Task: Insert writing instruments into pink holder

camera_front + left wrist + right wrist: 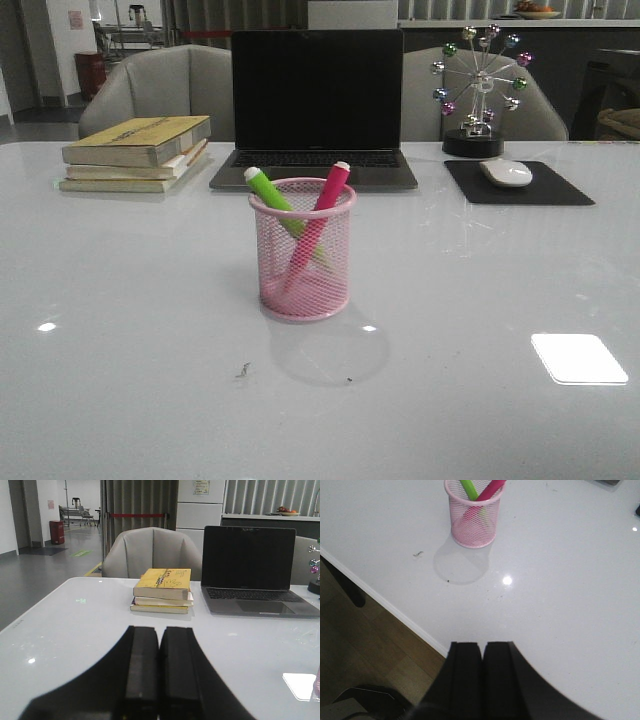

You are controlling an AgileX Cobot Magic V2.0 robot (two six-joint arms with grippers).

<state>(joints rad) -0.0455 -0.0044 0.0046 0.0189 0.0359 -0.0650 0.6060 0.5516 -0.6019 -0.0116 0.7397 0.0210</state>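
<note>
The pink mesh holder (302, 250) stands upright in the middle of the white table. Inside it lean a lime green marker (268, 190) and a magenta-pink marker (330, 187), crossing each other, white tips above the rim. The right wrist view shows the holder (472, 517) with the green marker (468, 488) and the pink marker (491, 489) far ahead of my right gripper (483, 645), which is shut and empty near the table's edge. My left gripper (159, 630) is shut and empty over bare table, away from the holder. Neither gripper appears in the front view.
A stack of yellow books (138, 153) lies at the back left, an open laptop (316, 105) behind the holder. A mouse (506, 172) on a black pad (517, 184) and a ferris-wheel ornament (478, 90) stand back right. The table's edge (385, 605) runs beside my right gripper.
</note>
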